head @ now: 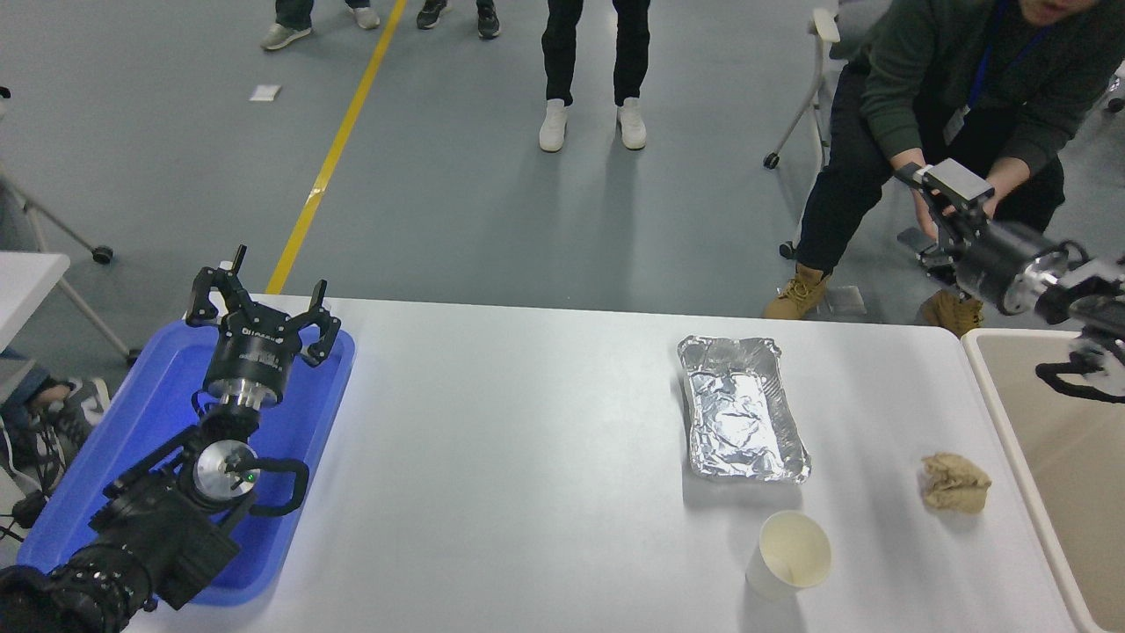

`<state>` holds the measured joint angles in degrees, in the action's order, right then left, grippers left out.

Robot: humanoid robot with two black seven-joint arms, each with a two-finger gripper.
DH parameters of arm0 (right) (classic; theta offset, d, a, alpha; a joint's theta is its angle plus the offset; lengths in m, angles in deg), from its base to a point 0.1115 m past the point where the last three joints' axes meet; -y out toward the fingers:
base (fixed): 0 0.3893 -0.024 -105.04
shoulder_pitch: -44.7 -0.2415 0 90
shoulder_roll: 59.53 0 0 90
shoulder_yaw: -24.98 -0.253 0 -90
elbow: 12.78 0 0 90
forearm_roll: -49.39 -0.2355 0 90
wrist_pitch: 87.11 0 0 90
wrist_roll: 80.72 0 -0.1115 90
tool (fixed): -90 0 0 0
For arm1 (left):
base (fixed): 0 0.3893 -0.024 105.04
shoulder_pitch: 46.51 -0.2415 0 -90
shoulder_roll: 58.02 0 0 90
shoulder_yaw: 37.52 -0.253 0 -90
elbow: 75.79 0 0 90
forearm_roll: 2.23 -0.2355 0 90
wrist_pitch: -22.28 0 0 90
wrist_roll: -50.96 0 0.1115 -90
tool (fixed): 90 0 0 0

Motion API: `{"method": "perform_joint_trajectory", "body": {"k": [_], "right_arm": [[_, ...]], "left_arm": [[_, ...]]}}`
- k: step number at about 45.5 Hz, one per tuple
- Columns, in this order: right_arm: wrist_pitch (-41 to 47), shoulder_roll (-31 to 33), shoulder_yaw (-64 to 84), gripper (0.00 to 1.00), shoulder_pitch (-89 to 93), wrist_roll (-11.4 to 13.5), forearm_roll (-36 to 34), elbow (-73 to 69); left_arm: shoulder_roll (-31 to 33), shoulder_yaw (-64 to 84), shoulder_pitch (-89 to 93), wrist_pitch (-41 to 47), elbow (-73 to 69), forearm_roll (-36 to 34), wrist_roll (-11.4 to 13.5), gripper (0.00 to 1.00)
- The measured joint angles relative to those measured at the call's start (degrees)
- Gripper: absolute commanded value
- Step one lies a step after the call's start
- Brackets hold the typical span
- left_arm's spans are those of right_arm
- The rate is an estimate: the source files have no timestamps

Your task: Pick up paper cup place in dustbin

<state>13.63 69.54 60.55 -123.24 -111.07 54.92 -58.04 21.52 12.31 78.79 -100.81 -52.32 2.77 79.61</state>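
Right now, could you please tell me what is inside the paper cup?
The paper cup stands upright near the table's front edge, and its cream inside looks empty down to the bottom. Only the near inner wall is hidden from this view.

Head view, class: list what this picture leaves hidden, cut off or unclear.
- Dustbin: cut off by the right and bottom edges, so most of its inside is unseen.
- Right pincer: its fingers blend into a person's hands behind; open or shut unclear.
- Blue tray: its contents hidden under the parked left arm.
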Motion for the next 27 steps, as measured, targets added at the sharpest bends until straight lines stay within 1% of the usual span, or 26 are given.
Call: {"method": "perform_joint_trajectory", "body": {"k": [7, 13, 27], "right_arm": [[7.63, -3.01, 14.98, 1.00, -9.67, 0.01, 0.11, -0.51], [12.15, -6.41, 24.92, 1.00, -16.31, -0.01, 1.01, -2.55], [18.17, -14.00, 39.79, 1.00, -28.68, -0.03, 5.86, -10.17]], "left_arm": [[0.00, 0.00, 0.03, -0.05, 0.00, 0.01, 0.00, 1.00], [0.00, 0.00, 0.03, -0.05, 0.00, 0.00, 0.00, 1.00], [0.00, 0.00, 0.01, -0.05, 0.00, 0.00, 0.00, 1.00]]}}
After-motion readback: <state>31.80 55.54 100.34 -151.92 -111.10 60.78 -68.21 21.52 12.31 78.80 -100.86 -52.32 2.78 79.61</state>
